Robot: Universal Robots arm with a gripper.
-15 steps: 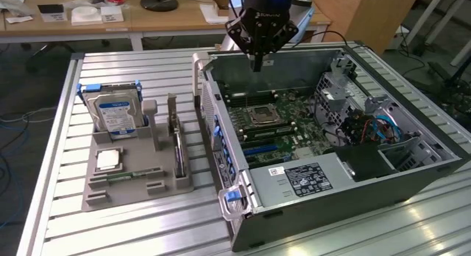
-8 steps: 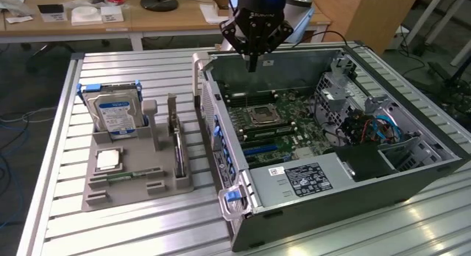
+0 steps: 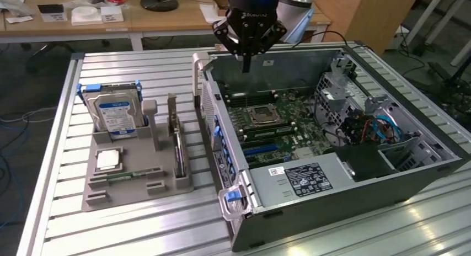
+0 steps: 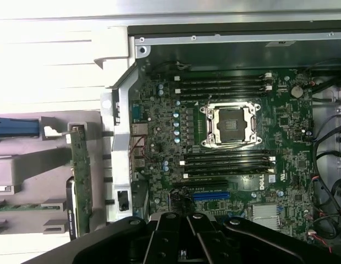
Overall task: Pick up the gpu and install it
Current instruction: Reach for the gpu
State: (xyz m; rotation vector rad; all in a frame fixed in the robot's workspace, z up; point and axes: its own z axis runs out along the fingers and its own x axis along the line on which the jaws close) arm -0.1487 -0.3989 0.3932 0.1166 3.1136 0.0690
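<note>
The gpu (image 3: 175,132) is a thin card standing on edge in the grey holder (image 3: 169,184), at the exterior view's left of the open computer case (image 3: 331,179). In the wrist view the gpu (image 4: 81,176) shows edge-on beside the case wall. My gripper (image 3: 246,62) hangs above the rear part of the case's motherboard (image 3: 276,121), fingers shut and pointing down, with nothing between them. It is well apart from the gpu. In the wrist view my gripper (image 4: 188,231) sits over the board near a blue slot (image 4: 210,195).
The holder also carries a silver hard drive with a blue label (image 3: 114,112), a square processor chip (image 3: 109,158) and a narrow green memory stick (image 3: 136,174). Cables and a drive cage (image 3: 360,123) fill the case's far side. A slatted metal table (image 3: 110,228) bears everything.
</note>
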